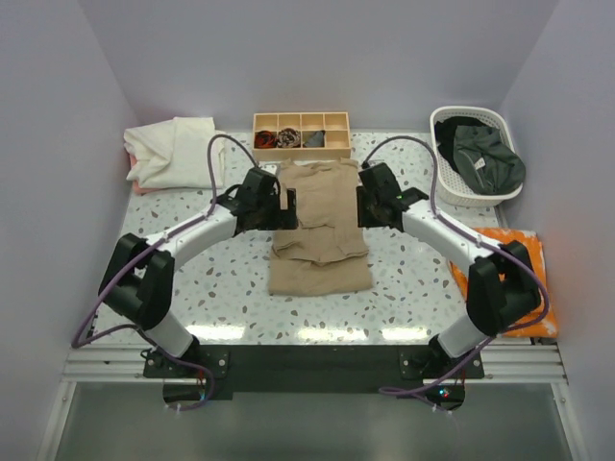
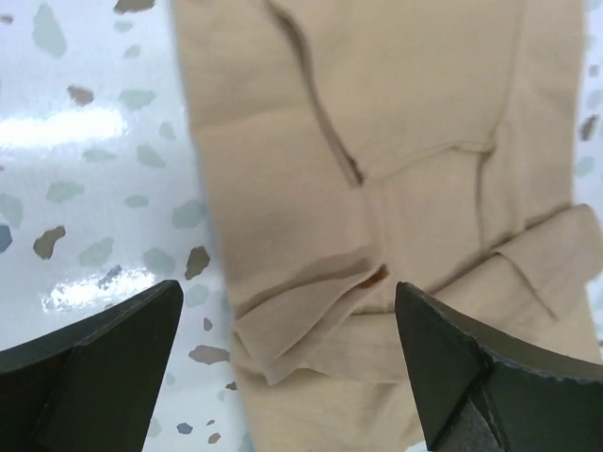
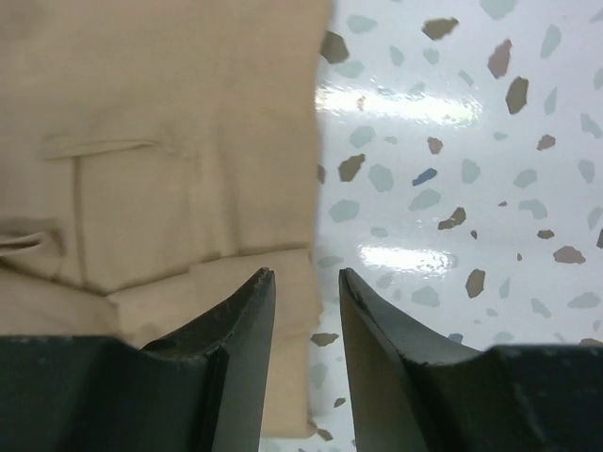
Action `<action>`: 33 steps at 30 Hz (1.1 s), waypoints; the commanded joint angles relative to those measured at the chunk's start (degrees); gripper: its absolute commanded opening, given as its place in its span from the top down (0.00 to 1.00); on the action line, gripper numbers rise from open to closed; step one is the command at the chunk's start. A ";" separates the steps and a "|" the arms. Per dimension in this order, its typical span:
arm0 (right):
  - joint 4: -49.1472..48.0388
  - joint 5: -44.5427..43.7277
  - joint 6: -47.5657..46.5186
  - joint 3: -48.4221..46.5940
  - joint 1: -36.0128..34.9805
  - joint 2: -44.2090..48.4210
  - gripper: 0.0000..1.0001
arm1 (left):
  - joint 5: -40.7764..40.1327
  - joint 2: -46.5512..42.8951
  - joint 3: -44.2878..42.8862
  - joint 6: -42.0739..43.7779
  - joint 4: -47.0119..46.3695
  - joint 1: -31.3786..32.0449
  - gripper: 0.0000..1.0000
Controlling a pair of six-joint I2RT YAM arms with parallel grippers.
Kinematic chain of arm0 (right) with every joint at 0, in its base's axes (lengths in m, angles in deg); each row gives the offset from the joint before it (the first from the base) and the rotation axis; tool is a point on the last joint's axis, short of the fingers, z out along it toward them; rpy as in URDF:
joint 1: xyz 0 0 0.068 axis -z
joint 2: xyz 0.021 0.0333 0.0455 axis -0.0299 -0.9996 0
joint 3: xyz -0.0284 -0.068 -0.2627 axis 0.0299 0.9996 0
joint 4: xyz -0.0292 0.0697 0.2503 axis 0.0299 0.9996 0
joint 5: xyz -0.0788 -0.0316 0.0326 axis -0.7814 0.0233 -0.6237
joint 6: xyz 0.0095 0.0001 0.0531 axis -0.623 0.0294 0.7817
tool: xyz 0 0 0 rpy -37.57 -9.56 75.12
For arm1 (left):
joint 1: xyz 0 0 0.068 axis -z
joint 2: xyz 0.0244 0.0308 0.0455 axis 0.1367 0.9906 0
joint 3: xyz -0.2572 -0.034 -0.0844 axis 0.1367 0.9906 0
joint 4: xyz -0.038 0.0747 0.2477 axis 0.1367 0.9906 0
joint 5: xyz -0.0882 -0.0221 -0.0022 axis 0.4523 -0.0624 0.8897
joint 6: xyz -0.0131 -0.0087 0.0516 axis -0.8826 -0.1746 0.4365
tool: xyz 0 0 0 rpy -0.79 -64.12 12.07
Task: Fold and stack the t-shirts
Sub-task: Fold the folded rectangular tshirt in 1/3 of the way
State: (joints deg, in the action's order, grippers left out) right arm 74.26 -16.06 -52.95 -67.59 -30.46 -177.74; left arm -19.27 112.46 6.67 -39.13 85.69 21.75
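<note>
A tan-beige t-shirt (image 1: pixel 320 230) is laid flat at the middle of the speckled table (image 1: pixel 413 279). It is partly folded into a long narrow strip, with its sides turned inward and creased layers overlapping across its middle. A cream-white t-shirt (image 1: pixel 173 152) is seen loosely folded at the far left corner. At the far right, dark green and black t-shirts (image 1: pixel 485 158) are heaped, crumpled, inside a white basket (image 1: pixel 473 111).
</note>
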 commanded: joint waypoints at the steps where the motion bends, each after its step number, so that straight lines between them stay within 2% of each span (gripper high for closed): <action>1: 0.66 12.07 -1.51 -2.23 0.01 6.64 0.62 | 8.67 -3.90 -1.51 2.93 -0.17 -0.43 0.00; 3: 1.98 19.18 -0.37 -1.27 -0.16 6.63 0.62 | 15.71 -4.43 -0.54 2.23 0.62 -0.34 0.00; 5: 1.64 22.72 1.04 1.27 -0.69 6.90 0.61 | 22.02 -5.05 2.00 1.44 0.10 -0.25 0.00; 11: -0.56 26.95 4.12 7.16 -3.50 8.66 0.60 | 28.12 -7.33 7.90 0.47 -0.08 1.68 0.00; 16: -2.22 27.22 6.14 10.68 -5.34 8.22 0.60 | 29.08 -8.04 11.24 0.29 0.10 2.65 0.00; 22: -4.07 24.85 6.50 11.22 -6.14 5.85 0.60 | 28.30 -6.20 12.13 -0.85 -3.86 2.74 0.00; 28: -3.46 22.04 4.39 7.79 -6.14 1.63 0.60 | 22.15 -2.16 9.14 -0.24 -4.56 2.65 0.00; 33: -2.93 19.75 3.42 4.98 -5.96 -2.58 0.60 | 20.57 0.22 8.87 -1.20 -7.37 2.56 0.00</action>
State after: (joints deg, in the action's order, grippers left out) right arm 72.32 6.52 -48.10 -59.20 -36.32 -178.51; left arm 3.77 111.47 17.84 -39.63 82.52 24.22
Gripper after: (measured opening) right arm 0.397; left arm 0.997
